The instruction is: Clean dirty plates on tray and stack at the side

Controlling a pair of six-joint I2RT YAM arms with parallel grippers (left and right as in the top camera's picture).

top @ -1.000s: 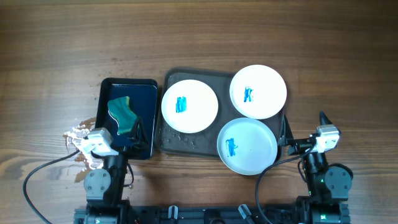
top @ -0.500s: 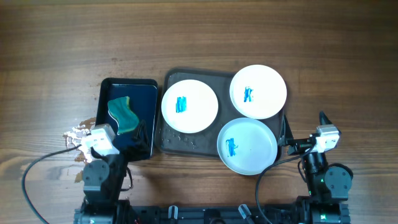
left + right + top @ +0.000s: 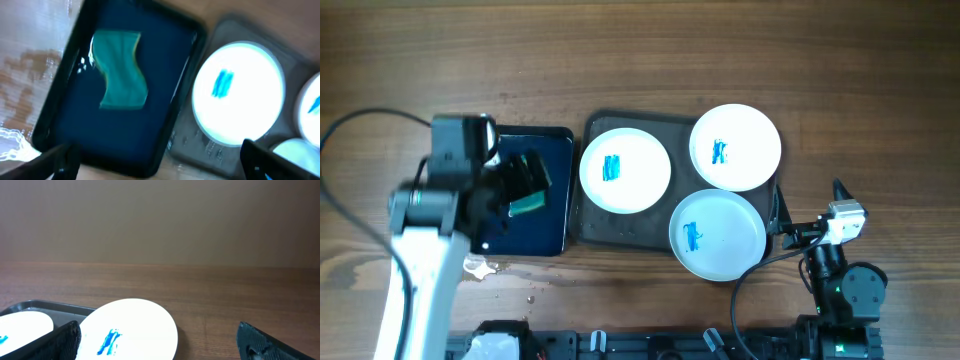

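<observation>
Three white plates with blue smears lie on the dark grey tray (image 3: 590, 225): the left plate (image 3: 625, 168), the far right plate (image 3: 735, 147) and the near plate (image 3: 717, 235). A teal sponge (image 3: 530, 204) lies in the dark blue basin (image 3: 555, 190) left of the tray. My left gripper (image 3: 525, 182) hangs open and empty over the basin, partly hiding the sponge. In the left wrist view the sponge (image 3: 120, 70) and the left plate (image 3: 240, 92) lie ahead of the open gripper (image 3: 160, 165). My right gripper (image 3: 807, 200) rests open right of the tray; its view (image 3: 165, 342) shows a smeared plate (image 3: 130, 330).
Wet, shiny patches (image 3: 475, 266) mark the wood in front of the basin and show left of it in the left wrist view (image 3: 15, 135). The left arm's cable (image 3: 370, 115) loops over the table's left side. Bare wood lies beyond and right of the tray.
My left arm has lifted from its resting place at the front edge and swung forward over the blue basin. The right arm and the plates have not moved.
</observation>
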